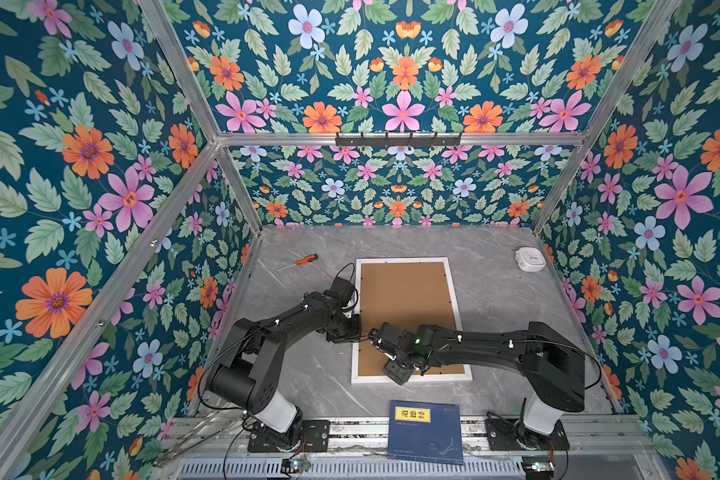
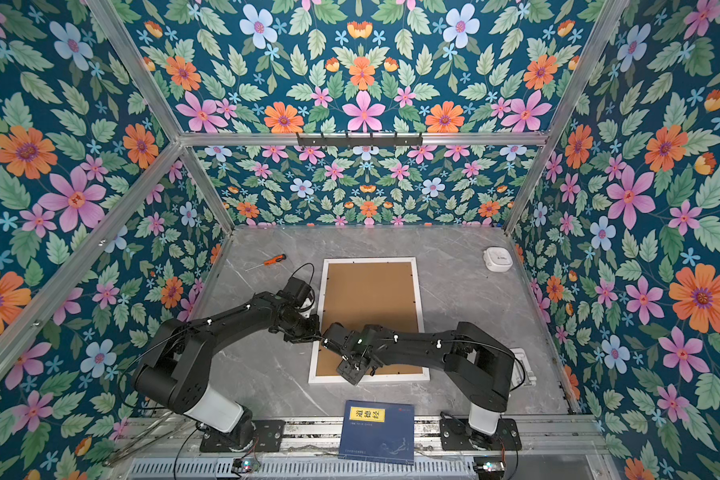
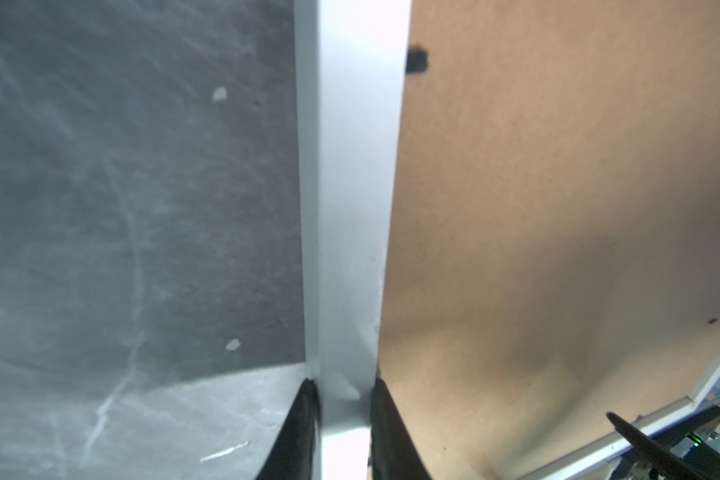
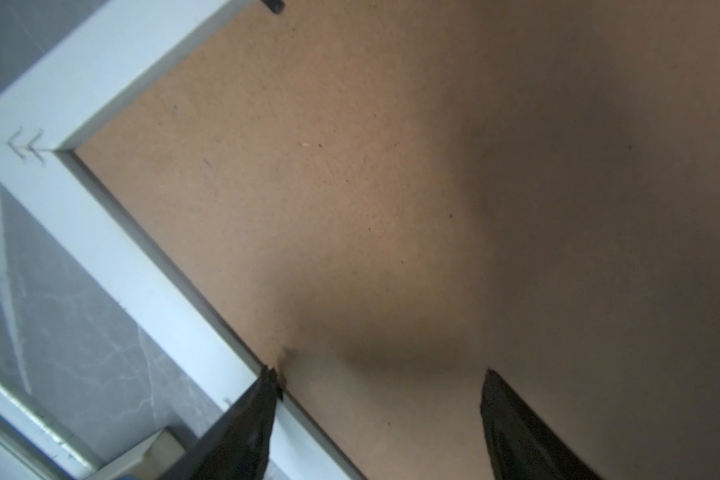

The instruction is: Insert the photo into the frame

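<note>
The white frame (image 1: 402, 260) (image 2: 371, 260) lies back-up in the middle of the table, with a brown backing board (image 1: 404, 291) (image 2: 368, 291) filling it. The photo is hidden. My left gripper (image 1: 352, 328) (image 3: 344, 386) is shut on the frame's left rail (image 3: 350, 208), one finger on each side of it. My right gripper (image 1: 395, 372) (image 4: 379, 378) stands open low over the board (image 4: 350, 187) near the frame's near-left corner (image 4: 30, 145). One of its fingertips (image 4: 269, 382) is at the rail's inner edge; the other is over the board.
An orange-handled screwdriver (image 1: 304, 261) lies at the back left. A white round device (image 1: 530, 258) sits at the back right. A dark blue book (image 1: 427, 432) with a yellow label rests on the front edge. Floral walls enclose the table.
</note>
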### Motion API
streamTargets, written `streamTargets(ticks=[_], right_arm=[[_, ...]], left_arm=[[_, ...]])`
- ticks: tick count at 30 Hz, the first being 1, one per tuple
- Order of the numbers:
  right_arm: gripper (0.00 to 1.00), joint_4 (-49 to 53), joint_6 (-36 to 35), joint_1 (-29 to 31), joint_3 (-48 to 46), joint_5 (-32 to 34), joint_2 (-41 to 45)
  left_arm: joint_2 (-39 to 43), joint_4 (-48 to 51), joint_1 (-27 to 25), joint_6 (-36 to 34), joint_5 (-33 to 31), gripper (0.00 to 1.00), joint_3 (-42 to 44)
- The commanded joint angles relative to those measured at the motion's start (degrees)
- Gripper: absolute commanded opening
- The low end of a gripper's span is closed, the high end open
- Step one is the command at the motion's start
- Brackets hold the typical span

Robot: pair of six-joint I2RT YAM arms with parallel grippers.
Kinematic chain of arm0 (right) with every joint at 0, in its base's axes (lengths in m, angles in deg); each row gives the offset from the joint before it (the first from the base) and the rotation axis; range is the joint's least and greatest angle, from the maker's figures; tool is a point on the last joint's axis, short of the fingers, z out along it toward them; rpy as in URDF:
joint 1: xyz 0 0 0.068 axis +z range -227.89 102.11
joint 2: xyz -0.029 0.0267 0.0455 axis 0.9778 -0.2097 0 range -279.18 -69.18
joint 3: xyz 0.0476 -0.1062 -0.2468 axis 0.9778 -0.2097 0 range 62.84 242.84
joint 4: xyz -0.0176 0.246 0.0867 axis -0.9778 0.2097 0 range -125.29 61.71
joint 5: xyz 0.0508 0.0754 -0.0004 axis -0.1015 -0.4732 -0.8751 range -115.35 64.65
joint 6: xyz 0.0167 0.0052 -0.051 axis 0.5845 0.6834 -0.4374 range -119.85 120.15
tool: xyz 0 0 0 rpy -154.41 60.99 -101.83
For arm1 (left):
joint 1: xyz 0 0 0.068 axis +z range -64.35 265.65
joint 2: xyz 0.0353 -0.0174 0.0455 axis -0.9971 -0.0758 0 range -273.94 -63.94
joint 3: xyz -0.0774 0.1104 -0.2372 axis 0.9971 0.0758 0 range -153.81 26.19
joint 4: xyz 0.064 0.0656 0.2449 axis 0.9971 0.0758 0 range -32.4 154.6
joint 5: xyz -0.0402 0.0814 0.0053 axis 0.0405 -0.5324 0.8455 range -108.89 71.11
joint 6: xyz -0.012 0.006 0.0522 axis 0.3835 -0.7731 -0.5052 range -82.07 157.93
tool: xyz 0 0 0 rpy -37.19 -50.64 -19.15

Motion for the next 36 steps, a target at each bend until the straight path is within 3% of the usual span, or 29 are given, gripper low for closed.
streamTargets(ticks=[1,21,36], right_arm=[[0.76,1.18,-1.21,-0.11,-0.32,4.97,-0.90],[0.75,-1.63,-4.07,-0.13,-2.12,8.51,-1.03],[0.75,-4.94,-2.94,-3.96,-2.65,1.33,8.34]], left_arm=[[-0.23,1.78,0.00,-0.94,-3.29,0.23,0.05],[0.04,2.42,-0.35,-1.75,-3.31,0.22,-0.04],[-0.13,2.24,-0.44,-1.75,-3.39,0.22,-0.22]])
